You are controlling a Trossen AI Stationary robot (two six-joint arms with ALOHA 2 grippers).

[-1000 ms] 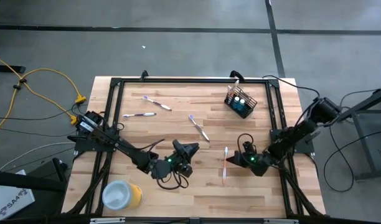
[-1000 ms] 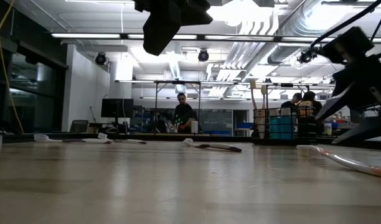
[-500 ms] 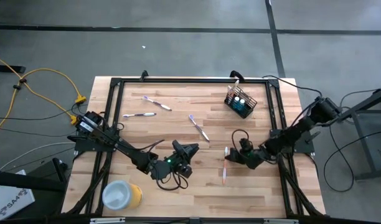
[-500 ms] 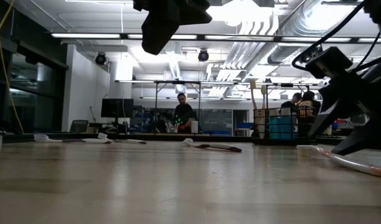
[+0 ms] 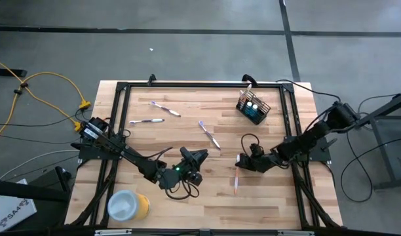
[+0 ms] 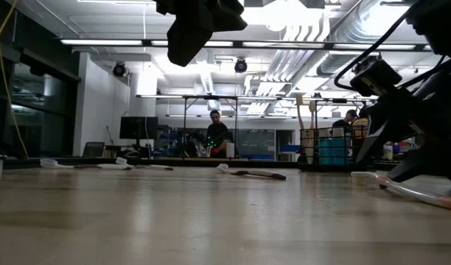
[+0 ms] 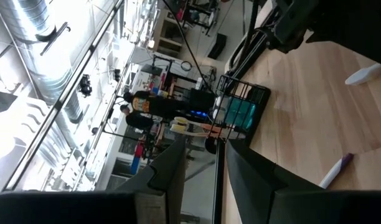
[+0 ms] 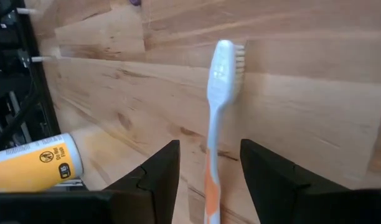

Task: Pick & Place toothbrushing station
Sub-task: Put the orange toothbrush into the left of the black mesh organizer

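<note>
The black wire-mesh holder (image 5: 253, 107) with two blue tubes stands at the table's far right; it also shows in the left wrist view (image 7: 237, 111). A white-headed, orange-handled toothbrush (image 8: 214, 124) lies flat on the table at the right middle (image 5: 236, 174). My right gripper (image 5: 242, 162) is open and low at the brush's head end, one finger on each side of the handle (image 8: 209, 180), not touching it. Three more toothbrushes (image 5: 165, 108) (image 5: 147, 121) (image 5: 210, 134) lie on the far half. My left gripper (image 5: 199, 158) is open and empty above the table's middle.
A yellow cylinder with a white top (image 5: 128, 205) lies at the near left corner and shows in the right wrist view (image 8: 35, 163). A black frame (image 5: 200, 84) runs around the table. People stand in the room behind (image 6: 214, 132).
My right gripper has barely moved and is still at the head end of the orange-handled toothbrush. The toothbrush has stayed where it was.
</note>
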